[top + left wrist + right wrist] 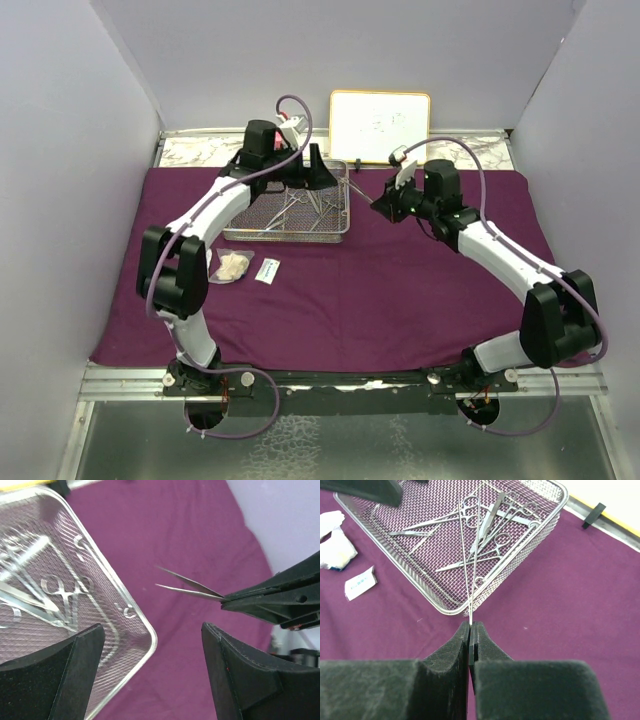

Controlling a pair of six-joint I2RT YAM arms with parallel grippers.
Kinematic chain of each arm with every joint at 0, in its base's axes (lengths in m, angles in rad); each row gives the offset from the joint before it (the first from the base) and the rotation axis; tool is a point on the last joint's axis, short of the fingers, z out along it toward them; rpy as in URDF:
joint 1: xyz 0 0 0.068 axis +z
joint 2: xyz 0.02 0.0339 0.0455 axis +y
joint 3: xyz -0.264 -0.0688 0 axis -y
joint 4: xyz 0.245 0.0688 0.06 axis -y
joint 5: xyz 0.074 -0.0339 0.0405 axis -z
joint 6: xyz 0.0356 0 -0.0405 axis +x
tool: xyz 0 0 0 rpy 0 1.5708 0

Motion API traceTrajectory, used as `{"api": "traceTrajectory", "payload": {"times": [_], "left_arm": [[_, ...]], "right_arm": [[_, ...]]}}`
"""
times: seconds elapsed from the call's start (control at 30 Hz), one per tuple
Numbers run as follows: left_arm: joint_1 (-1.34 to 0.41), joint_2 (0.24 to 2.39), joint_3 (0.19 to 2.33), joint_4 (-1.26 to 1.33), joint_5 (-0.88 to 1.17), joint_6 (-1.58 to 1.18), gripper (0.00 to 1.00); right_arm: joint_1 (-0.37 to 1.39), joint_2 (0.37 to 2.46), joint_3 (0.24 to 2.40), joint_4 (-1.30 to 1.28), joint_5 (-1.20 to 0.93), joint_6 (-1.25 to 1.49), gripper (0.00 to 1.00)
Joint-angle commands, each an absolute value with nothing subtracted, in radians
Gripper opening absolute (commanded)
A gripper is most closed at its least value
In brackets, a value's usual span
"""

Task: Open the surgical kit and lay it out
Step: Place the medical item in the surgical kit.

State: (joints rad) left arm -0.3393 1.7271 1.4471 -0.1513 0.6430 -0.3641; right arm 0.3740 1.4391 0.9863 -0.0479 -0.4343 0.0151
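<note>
The cloth lies opened flat over the table, so the unwrapping looks done. On its near-left part sit the gauze and, just beside it, a white packet, both out of the tray and apart from each other.

Past them, toward the far left of the cloth, stands the tray. Several clamps lie crossed in a loose heap on its mesh, not yet laid out.

The right gripper hangs over bare cloth just beside the tray's right end. Its jaws are pressed tight on the butt end of the forceps, whose two thin tines point back toward the tray and stand clear of the cloth. The left gripper hovers over the tray's right end with its jaws spread wide and nothing between them. The forceps tips hang close by, off the tray's corner.

At the far edge, off the cloth, a whiteboard leans against the wall.

By this reckoning the task is partway through. The wrap is open and two soft items are out, the forceps are in the air and need setting down, and the clamps in the tray are all left to place.
</note>
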Motion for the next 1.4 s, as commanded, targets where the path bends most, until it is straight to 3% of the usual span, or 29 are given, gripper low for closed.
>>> {"api": "traceTrajectory", "payload": {"times": [0.0,0.4,0.73,1.23,1.37], "left_arm": [[-0.350,1.806,1.403,0.013,0.787,-0.687,0.81],[-0.351,1.918,1.364,0.252,0.906,-0.910,0.70],[-0.348,1.980,1.378,0.314,0.953,-0.969,0.43],[-0.340,1.982,1.373,0.327,0.967,-0.980,0.26],[-0.337,1.977,1.370,0.327,0.967,-0.982,0.25]], "right_arm": [[0.383,1.396,0.972,0.014,-0.376,0.017,0.01],[0.391,1.437,0.974,0.021,-0.430,0.015,0.01],[0.400,1.460,0.973,0.027,-0.468,0.010,0.01],[0.409,1.480,0.971,0.026,-0.481,-0.004,0.01],[0.413,1.484,0.971,0.026,-0.479,-0.007,0.01]]}}
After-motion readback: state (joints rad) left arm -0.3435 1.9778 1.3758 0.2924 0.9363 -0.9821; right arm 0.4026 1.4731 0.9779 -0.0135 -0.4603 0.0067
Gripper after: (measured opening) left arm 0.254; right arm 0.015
